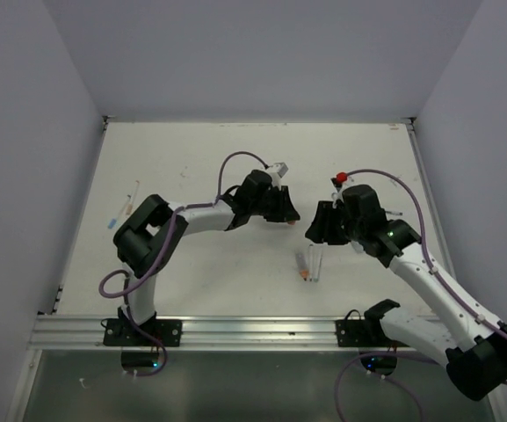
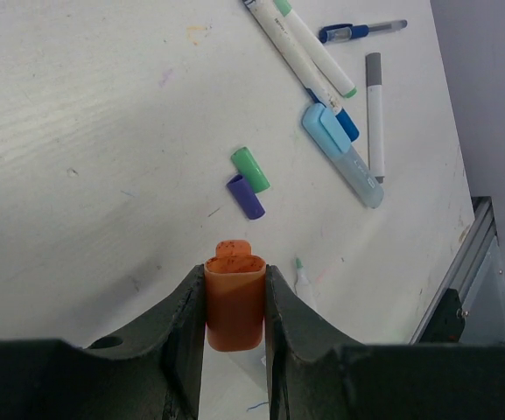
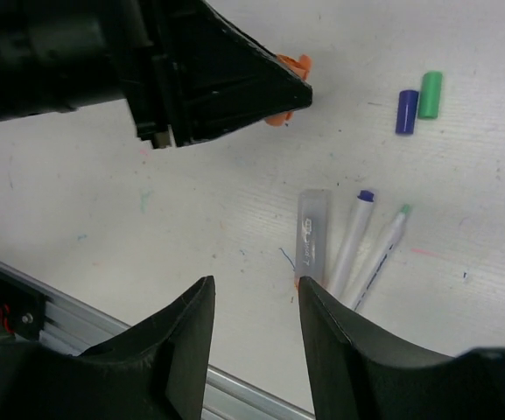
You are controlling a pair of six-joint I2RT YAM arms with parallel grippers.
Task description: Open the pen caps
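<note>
Snugly pinched, stubby orange plastic cap point(image 2: 234, 308), matte black left hand point(image 2: 234, 282).

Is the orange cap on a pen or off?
Off: the orange cap sits alone between the left fingers, nothing attached to it.

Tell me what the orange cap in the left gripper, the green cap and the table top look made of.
The orange cap looks like smooth, faintly glossy plastic: thin-walled, hollow mouth. The green cap seems opaque plastic, satin, with a soft highlight. The table top is white, matte, finely grained and ink-stained; perhaps laminated board, hard to tell.
</note>
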